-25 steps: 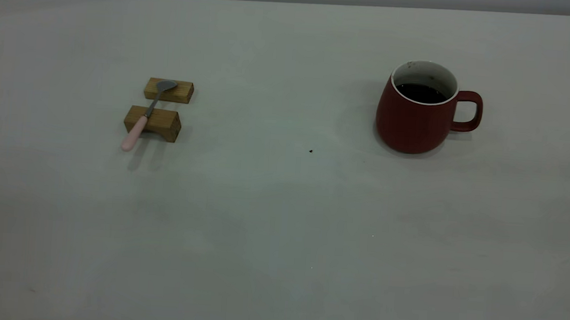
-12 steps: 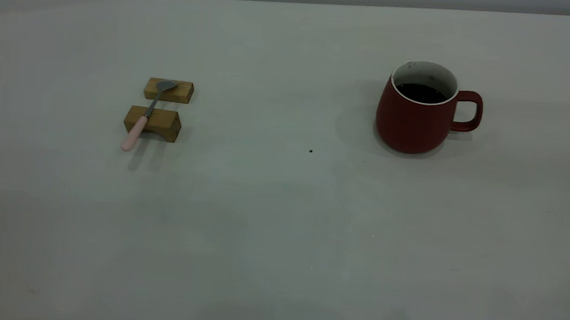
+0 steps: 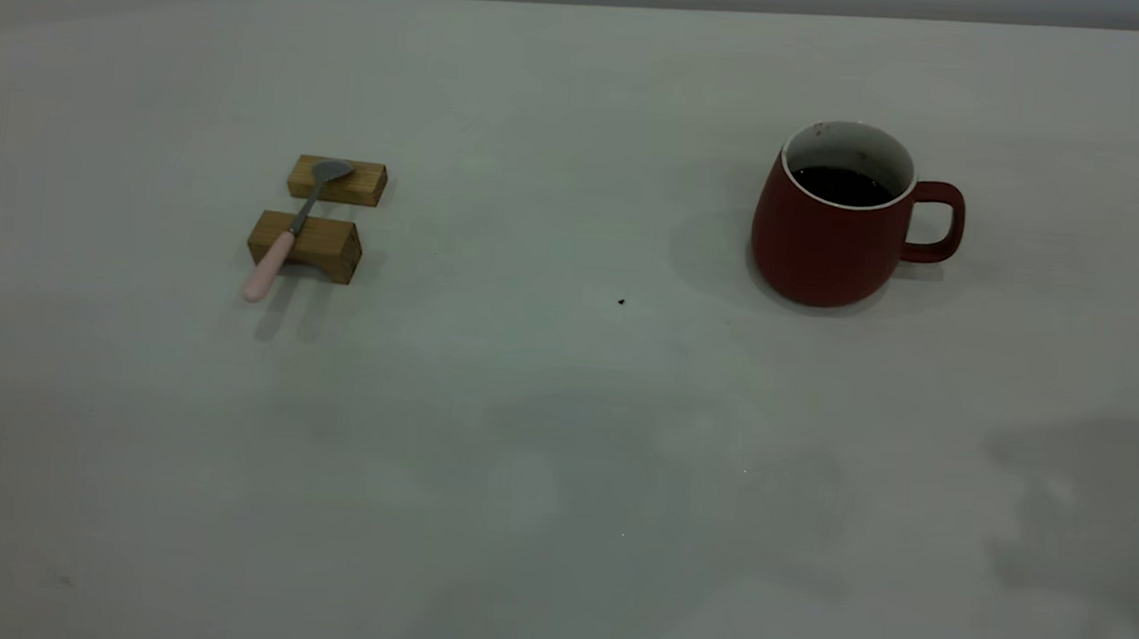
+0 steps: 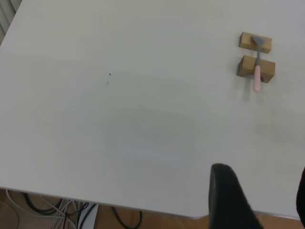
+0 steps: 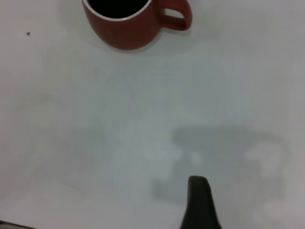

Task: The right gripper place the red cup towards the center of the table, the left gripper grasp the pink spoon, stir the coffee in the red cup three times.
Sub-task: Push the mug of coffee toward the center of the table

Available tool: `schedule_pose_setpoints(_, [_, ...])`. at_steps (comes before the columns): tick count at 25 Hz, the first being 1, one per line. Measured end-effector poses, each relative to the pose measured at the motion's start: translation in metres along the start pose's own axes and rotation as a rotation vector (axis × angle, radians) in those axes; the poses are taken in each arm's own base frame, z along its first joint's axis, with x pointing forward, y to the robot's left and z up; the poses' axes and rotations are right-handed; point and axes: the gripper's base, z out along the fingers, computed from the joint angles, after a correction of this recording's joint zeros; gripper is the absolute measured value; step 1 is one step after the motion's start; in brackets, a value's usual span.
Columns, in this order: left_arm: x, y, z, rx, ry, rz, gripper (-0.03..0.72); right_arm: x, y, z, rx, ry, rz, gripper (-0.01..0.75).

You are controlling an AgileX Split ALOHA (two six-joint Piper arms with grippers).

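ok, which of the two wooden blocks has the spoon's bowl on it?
The far block, the flatter one nearer the table's back edge. The pink spoon bowl rests on it; the near block carries the neck.

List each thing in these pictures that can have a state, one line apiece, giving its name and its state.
red cup: upright on the table, handle towards the right arm's side, unheld.
coffee: inside the cup, well below the rim.
pink spoon: lying across two wooden blocks, handle end overhanging, unheld.
left tool: open, holding nothing.
right tool: one finger visible, far from the cup.

Dim, flat exterior view, soft blotchy shadows on the near table (image 3: pixel 556 519), brighter washed-out wrist views, slightly blurred throughout
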Motion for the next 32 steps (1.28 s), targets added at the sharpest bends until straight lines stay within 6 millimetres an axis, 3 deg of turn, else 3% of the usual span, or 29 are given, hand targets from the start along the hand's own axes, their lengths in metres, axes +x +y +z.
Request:
schedule_pose_setpoints(9, [0.000, 0.000, 0.000, 0.000, 0.000, 0.000, 0.425, -0.053, -0.007, 0.068, -0.028, 0.108, -0.223, 0.591])
schedule_pose_setpoints(16, [0.000, 0.000, 0.000, 0.000, 0.000, -0.001, 0.425, -0.081, -0.021, 0.147, -0.069, 0.179, -0.538, 0.588])
schedule_pose_setpoints(24, [0.000, 0.000, 0.000, 0.000, 0.000, -0.001, 0.425, -0.080, -0.034, 0.200, -0.204, 0.136, -0.941, 0.582])
schedule_pose_setpoints(32, [0.000, 0.000, 0.000, 0.000, 0.000, -0.001, 0.425, -0.071, -0.029, 0.228, -0.273, 0.016, -1.061, 0.582])
